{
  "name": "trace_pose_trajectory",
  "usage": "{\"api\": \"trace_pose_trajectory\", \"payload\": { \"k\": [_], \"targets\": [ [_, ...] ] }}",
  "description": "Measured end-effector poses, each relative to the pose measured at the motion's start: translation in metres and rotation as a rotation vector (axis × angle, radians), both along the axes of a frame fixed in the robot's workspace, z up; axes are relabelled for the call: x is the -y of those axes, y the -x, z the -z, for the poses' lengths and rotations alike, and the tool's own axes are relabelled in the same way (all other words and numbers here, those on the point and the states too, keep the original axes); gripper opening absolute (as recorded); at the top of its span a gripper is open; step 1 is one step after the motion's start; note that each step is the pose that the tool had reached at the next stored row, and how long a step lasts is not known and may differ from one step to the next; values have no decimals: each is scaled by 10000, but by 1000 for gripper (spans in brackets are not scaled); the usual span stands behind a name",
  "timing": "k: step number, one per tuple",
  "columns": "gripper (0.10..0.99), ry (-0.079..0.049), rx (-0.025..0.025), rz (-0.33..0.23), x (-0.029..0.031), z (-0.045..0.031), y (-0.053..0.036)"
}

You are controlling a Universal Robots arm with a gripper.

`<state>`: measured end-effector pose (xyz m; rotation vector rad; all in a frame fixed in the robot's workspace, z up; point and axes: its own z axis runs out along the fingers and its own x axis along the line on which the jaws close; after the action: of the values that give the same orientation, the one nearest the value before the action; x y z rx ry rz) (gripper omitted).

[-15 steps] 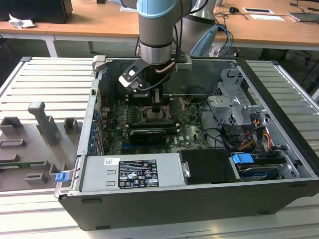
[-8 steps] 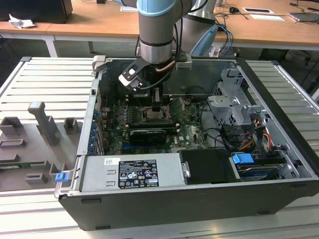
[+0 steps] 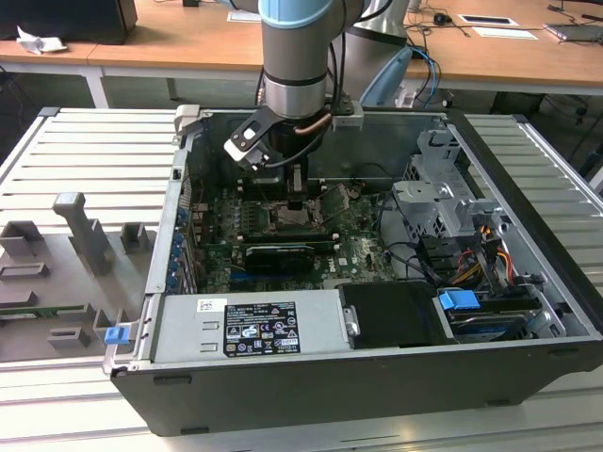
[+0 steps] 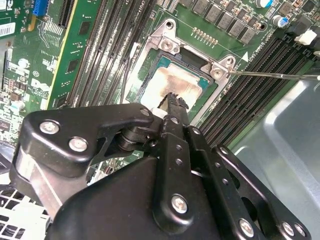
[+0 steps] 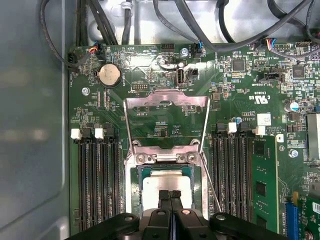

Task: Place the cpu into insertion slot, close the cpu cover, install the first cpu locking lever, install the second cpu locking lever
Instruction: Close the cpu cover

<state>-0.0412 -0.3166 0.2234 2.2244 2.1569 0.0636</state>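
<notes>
**Q:** So, where is the cpu [image 5: 152,182]?

**A:** It lies flat in the insertion slot [image 5: 131,175], silver face up, in both wrist views. The cpu cover [image 5: 165,96] stands swung back from the slot, and its cut-out frames green board [image 5: 240,95]. A thin metal rod [image 4: 270,75] runs from one corner of the slot across the memory slots [image 5: 97,180].

**Q:** And the gripper [image 5: 170,194]?

**A:** Its fingers are pressed together and pinch nothing. The tips are at the cpu's face; I cannot tell whether they touch it.

**Q:** Is there any writing?

**A:** Small white print dots the board. A black-and-white label [image 3: 259,328] sits on the power supply [image 3: 179,334]. The first wrist view also shows a coin battery [image 5: 109,74].

**Q:** What of the room?

**A:** The exterior view shows the open computer case [image 3: 377,395] on a grey slatted table [image 3: 85,151]. Grey holders [image 3: 85,235] stand at the exterior view's left and wooden desks [image 3: 188,42] behind. The arm [image 3: 297,56] reaches down into the case.
</notes>
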Motion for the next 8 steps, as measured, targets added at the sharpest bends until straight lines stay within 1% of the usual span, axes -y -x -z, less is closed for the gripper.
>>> {"api": "trace_pose_trajectory", "payload": {
  "k": [4, 6, 8],
  "targets": [
    [106, 1, -3, 0, 0, -29, 0],
    [106, -1, -2, 0, 0, -79, 0],
    [106, 0, -3, 1, 0, -105, 0]
  ]
}}
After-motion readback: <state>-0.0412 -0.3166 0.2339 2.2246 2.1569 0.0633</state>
